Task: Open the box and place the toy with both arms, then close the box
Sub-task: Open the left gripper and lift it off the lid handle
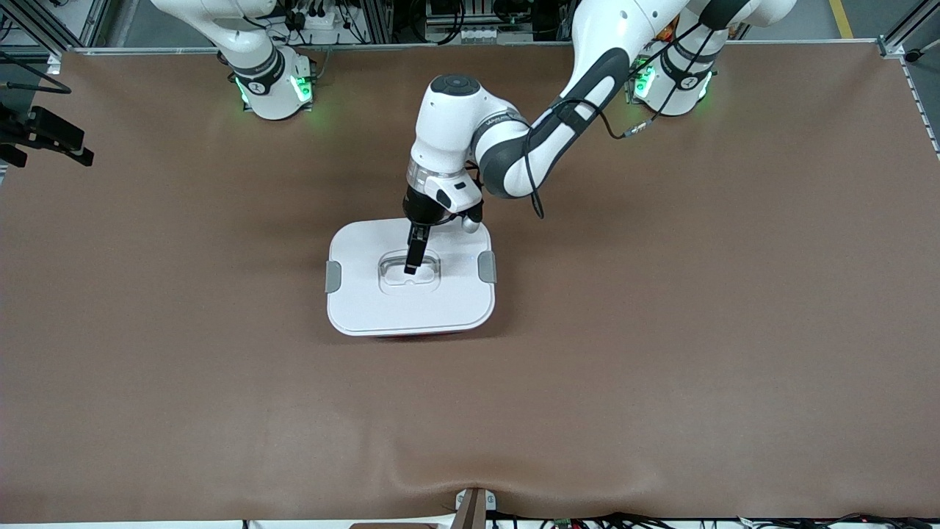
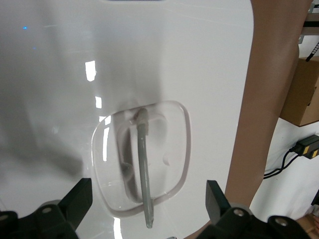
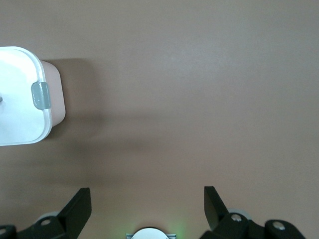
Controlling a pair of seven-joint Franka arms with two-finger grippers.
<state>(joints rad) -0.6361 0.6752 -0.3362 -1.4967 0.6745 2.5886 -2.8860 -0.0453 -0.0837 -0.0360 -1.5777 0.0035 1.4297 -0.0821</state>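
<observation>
Box [image 1: 411,294], at frame centre, lid on: left gripper [image 1: 413,258] spread wide over clear handle [image 2: 144,169] should straddle it squarely; right gripper [image 3: 144,206], raised near its base, waits open and empty.

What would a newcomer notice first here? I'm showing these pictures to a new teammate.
The white-lidded box in the middle of the brown table stands out first, its lid on. Over it hangs the left gripper, fingers open and straddling the clear handle at the lid's centre. The right gripper waits open above bare table by its base; no toy is visible.
</observation>
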